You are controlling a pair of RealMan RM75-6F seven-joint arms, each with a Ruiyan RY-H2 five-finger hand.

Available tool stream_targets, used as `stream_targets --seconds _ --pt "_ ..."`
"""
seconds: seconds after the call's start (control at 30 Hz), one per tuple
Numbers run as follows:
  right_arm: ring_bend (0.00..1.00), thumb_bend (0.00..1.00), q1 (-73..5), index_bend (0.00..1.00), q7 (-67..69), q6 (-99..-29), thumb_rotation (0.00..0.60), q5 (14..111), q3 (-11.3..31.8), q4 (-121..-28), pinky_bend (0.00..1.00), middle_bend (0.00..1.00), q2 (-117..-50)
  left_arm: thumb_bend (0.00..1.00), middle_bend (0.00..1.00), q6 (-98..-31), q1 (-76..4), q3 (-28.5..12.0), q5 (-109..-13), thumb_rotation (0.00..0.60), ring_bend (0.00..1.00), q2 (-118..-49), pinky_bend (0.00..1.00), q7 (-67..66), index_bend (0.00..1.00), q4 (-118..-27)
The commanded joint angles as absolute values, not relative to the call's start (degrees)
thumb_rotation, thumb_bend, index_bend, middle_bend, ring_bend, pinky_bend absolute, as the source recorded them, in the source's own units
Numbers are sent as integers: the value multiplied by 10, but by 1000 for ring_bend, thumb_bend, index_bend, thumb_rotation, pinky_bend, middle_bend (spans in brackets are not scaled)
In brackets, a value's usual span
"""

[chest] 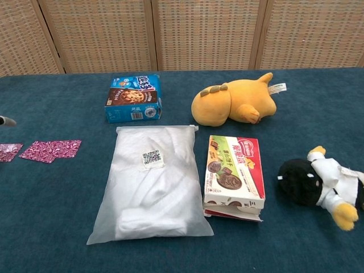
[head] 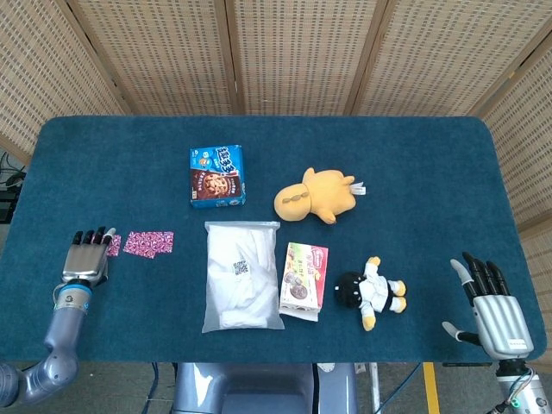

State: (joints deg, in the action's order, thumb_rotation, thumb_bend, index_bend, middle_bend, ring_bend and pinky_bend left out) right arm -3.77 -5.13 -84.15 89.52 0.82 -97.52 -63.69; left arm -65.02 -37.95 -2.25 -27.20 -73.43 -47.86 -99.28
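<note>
The left hand (head: 84,257) lies at the table's nine-o'clock edge in the head view, palm down on the cloth with its fingers stretched toward twelve o'clock and slightly apart, grasping nothing; its fingertips sit just beside a partly hidden purple patterned card (head: 113,245), though I cannot tell whether they touch it. The chest view shows only a sliver of that hand at the far left edge. Just at three o'clock of the partly hidden card lie two overlapping purple patterned cards (head: 149,243), flat on the blue table (head: 414,155) and a little apart from that card. The right hand (head: 492,306) hovers at the table's five-o'clock corner, fingers extended and spread, thumb out to the side, released and well apart from everything. Nearest to it, toward nine o'clock, lies a black-and-white plush doll (head: 371,291) on its side. Further toward nine o'clock sits a green-and-red chocolate box (head: 304,279), its long side against a clear bag of white cloth (head: 241,276) bearing a QR label. At twelve o'clock of the bag lies a blue cookie box (head: 216,176), and at two o'clock of the bag rests a yellow plush toy (head: 316,197).
</note>
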Motion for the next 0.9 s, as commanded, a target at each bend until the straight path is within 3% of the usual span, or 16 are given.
stream_targets --seconds 0.03,0.9 --pt "0 0 -38 0 -50 -842 600 895 8 -975 0 0 -637 763 0 -655 -384 -27 -283 600 0 -724 0 -474 0 -1019" --pt "0 0 -39 0 -43 -835 600 889 9 -976 0 0 -633 766 0 -660 -423 -5 -211 600 0 -809 0 -527 0 -988"
